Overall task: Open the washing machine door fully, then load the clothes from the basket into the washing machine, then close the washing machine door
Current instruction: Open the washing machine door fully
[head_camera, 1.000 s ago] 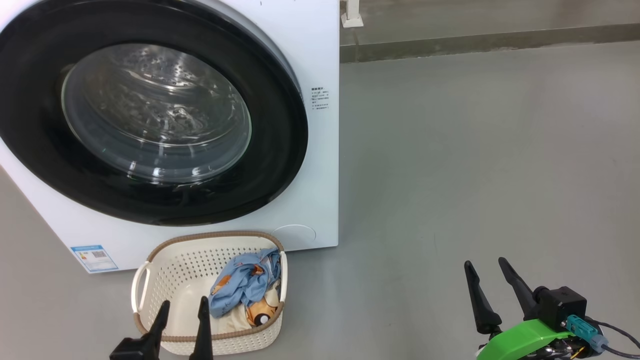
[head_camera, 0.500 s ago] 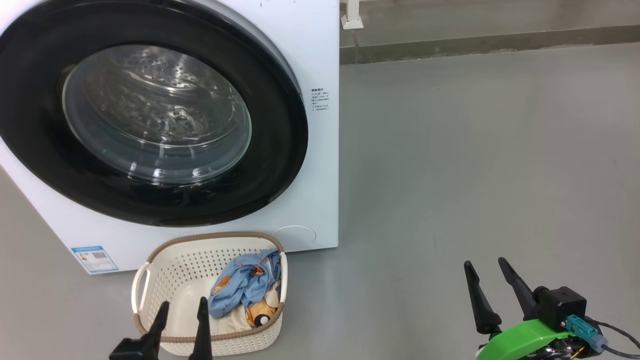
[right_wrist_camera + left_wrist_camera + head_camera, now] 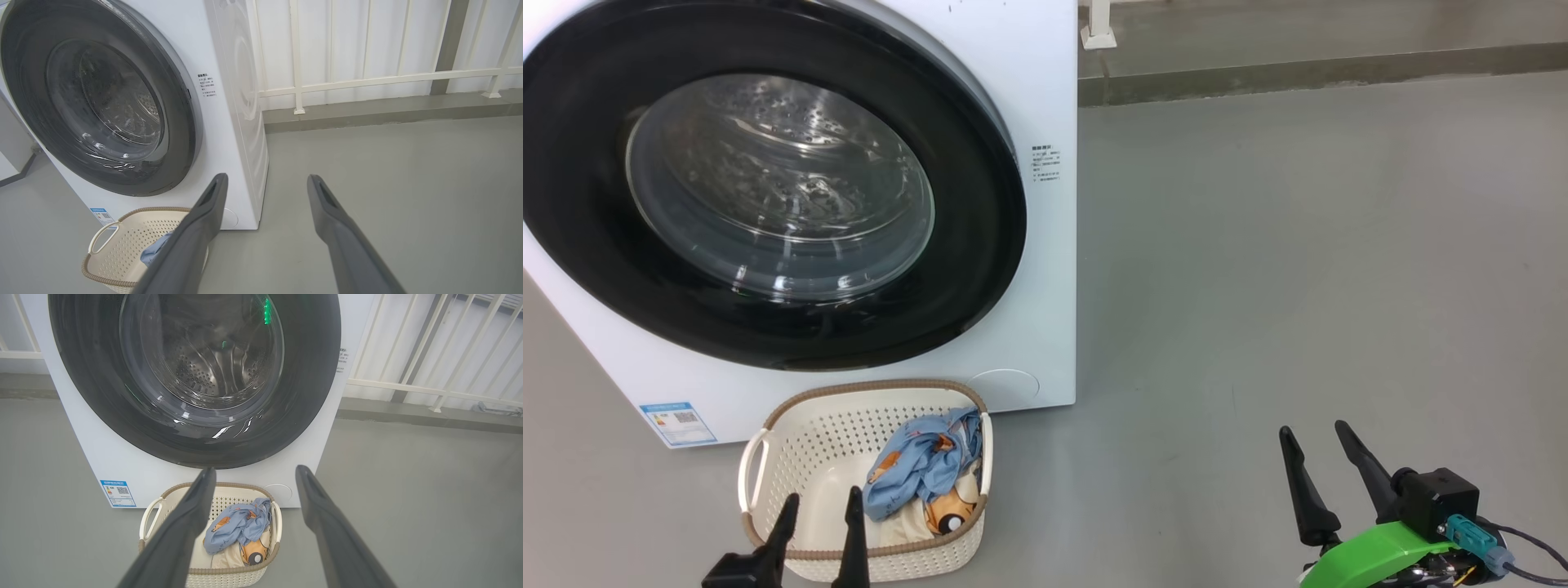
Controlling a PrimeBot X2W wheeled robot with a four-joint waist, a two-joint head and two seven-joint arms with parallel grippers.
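Note:
The white washing machine (image 3: 1045,269) (image 3: 122,473) (image 3: 229,122) stands at the left, its round black washing machine door (image 3: 980,245) (image 3: 310,375) (image 3: 179,106) lying flat against the front. On the floor before it sits the cream basket (image 3: 792,441) (image 3: 229,575) (image 3: 122,241). In its right half lie the clothes (image 3: 919,465) (image 3: 237,531) (image 3: 153,251), a light blue garment over a cream one. My left gripper (image 3: 821,502) (image 3: 253,473) hangs open over the basket's near edge, holding nothing. Far to the right, over bare floor, my right gripper (image 3: 1311,433) (image 3: 265,179) is open and holds nothing.
Grey floor (image 3: 1298,245) spreads wide to the right of the machine. A low grey kerb (image 3: 1323,69) with a white railing (image 3: 367,79) runs along the back. A blue label (image 3: 678,422) marks the machine's lower left corner.
The whole head picture has drifted slightly downward, so the camera moved a little. The grippers, basket and door keep their places.

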